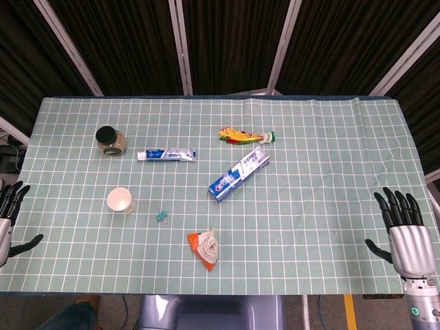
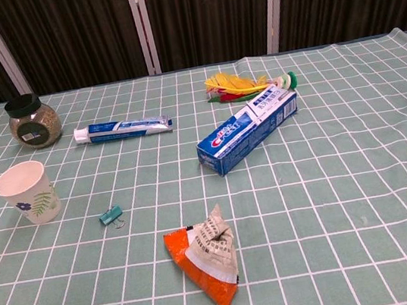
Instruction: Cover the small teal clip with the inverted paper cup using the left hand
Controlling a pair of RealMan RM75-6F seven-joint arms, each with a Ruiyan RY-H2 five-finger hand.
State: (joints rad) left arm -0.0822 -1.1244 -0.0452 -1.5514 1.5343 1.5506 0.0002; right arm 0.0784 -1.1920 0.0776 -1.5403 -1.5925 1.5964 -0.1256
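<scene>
A white paper cup (image 1: 120, 200) with a leaf print stands upright, mouth up, on the left part of the table; the chest view shows the cup (image 2: 29, 192) too. The small teal clip (image 1: 162, 217) lies on the cloth a little to the cup's right and nearer me, and the clip (image 2: 110, 215) is apart from the cup. My left hand (image 1: 9, 220) hangs at the table's left edge with fingers spread, holding nothing. My right hand (image 1: 404, 228) stands at the right edge, fingers apart and empty. Neither hand shows in the chest view.
A glass jar (image 1: 110, 141) with a black lid sits behind the cup. A toothpaste tube (image 1: 166, 155), a toothpaste box (image 1: 238, 173), a yellow and red feather toy (image 1: 244, 135) and an orange snack packet (image 1: 205, 249) lie about the green checked cloth (image 1: 309, 227).
</scene>
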